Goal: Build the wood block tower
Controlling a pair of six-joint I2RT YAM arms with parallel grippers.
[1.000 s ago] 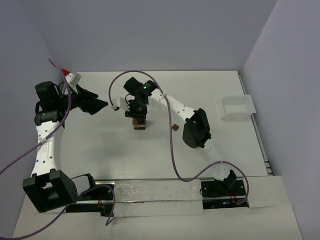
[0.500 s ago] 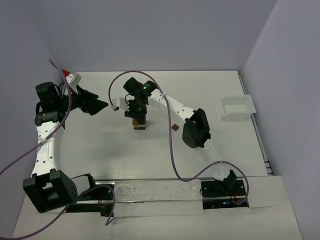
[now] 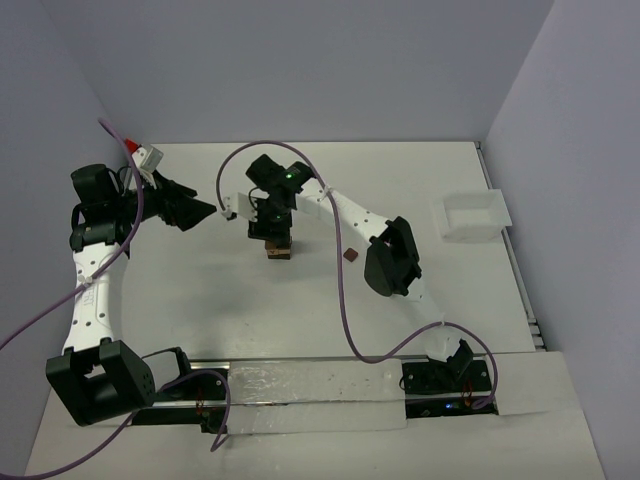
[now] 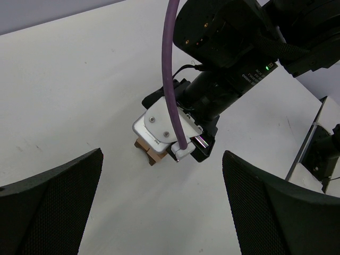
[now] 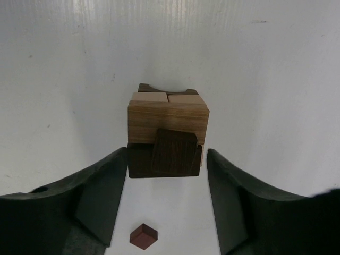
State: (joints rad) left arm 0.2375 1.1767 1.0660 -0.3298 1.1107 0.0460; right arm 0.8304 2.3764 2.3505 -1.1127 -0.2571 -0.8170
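Here the right end effector hangs straight over the tower, which stands on the bench about mid-depth and a little left of centre. Its jaws are partly spread and flank the tower's dark brown block, one finger on each side. On the right a thin strip of white bench shows between finger and wood. On the left the finger edge lines up with the block's edge, and I cannot tell whether it touches. The block is not pinched. On that dark block a smaller dark piece sits turned askew. Behind them comes a tan block, then two paler ones side by side, then a dark edge at the far end. The left end effector is off to the left of the tower and well apart from it. Its jaws are spread as wide as they go, and it holds and touches nothing. It points toward the tower, which shows in its wrist view under the right arm's housing. A loose reddish-brown block lies on the bench to the right of the tower, apart from it. A white tray sits at the bench's right edge.
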